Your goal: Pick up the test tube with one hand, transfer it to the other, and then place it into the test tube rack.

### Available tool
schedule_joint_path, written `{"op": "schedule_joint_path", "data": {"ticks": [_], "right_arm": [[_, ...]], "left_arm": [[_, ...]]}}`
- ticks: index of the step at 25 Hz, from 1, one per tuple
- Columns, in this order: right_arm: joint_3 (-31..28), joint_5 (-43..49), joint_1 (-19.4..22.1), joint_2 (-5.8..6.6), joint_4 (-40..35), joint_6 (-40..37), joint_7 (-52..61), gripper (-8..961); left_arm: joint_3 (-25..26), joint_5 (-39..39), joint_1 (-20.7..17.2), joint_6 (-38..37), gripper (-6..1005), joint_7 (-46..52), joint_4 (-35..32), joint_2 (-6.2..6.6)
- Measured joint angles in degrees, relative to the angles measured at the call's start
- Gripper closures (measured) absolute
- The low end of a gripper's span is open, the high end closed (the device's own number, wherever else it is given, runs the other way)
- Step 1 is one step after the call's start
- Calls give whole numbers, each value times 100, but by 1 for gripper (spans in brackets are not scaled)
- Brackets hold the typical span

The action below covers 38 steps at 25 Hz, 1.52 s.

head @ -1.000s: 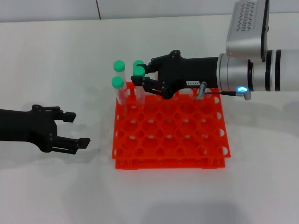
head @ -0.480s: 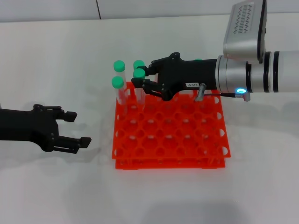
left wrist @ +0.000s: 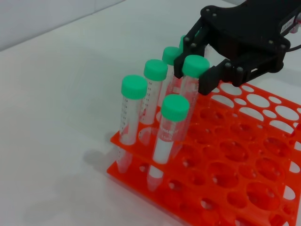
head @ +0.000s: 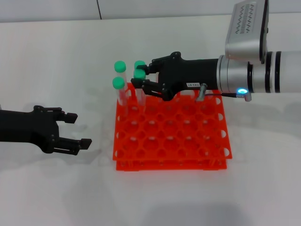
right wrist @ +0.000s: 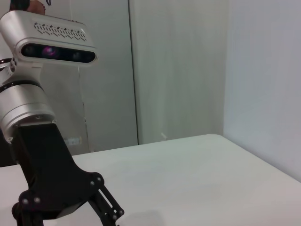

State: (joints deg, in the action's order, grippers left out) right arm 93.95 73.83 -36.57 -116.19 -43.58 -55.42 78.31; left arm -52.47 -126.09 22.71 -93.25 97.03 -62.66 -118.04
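**Tube held at the rack's back-left corner**

The orange-red test tube rack is seen standing on a white table. The right gripper, black with a small white label on its body, is reached in from the right above the rack's back rows. Its fingers are closed around the test tube just below the green cap, and the tube is held upright with its lower end down in a hole in the rack's back-left corner. In the left wrist view the same tube is shown pinched between the two black fingertips, its cap standing clear above them.

Five other green-capped tubes are seated in the same corner of the rack. One stands in the front row of the group, leaning slightly; another stands at the rack's outermost corner; three more are set behind them, the farthest partly hidden by the gripper.

The left gripper is held low over the table to the left of the rack, well apart from it. Its jaws are spread and nothing is between them.
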Motion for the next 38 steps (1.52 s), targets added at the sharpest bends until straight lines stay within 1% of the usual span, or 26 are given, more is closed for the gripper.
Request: {"op": "schedule_joint_path", "data": {"ticks": [2,7,10,12,15,20,24,27,29,30,33,34,35,38], "right_arm": [[0,-1,0,0,-7,-23,-1,687],[-3,-2,18,0,-55,-55,0,557],[-13,-7,111,7,-170,-62,-4,479],[-34,-30,252,23,-340,-66,-7,415],[-74,-60,661,56,-821,-70,-9,319],[-304,-46,1312,89,-1466,-197,36,324],[-823,53,1566,145,-1544,-768,181,327],[-1456,570,1630,207,-1542,-1374,604,329],[-1796,1019,1629,218,-1543,-1703,847,329],[-2061,1324,1621,226,-1547,-1933,1002,329],[-2551,1841,1608,228,-1556,-2401,1159,330],[-2551,1841,1608,228,-1556,-2401,1159,330],[-2755,2085,1628,230,-1621,-2688,1158,330],[-2832,2243,1673,248,-1725,-2807,1150,332]], "left_arm": [[0,-1,4,0,132,0,7,0],[3,5,11,0,133,-24,42,0],[36,37,14,-16,133,-80,72,0],[68,67,10,-32,133,-117,72,0],[112,152,-13,-53,133,-165,72,4],[163,482,-69,-141,133,-260,20,62],[401,663,-37,-376,133,-314,-39,119],[480,708,-24,-497,132,-339,-130,128],[497,726,-22,-555,132,-340,-203,129],[499,728,-18,-570,132,-332,-229,129],[500,737,-6,-638,132,-313,-282,106],[500,738,-5,-664,132,-313,-285,96],[501,741,-6,-691,132,-312,-286,90],[502,743,-22,-728,132,-311,-287,77]]}}
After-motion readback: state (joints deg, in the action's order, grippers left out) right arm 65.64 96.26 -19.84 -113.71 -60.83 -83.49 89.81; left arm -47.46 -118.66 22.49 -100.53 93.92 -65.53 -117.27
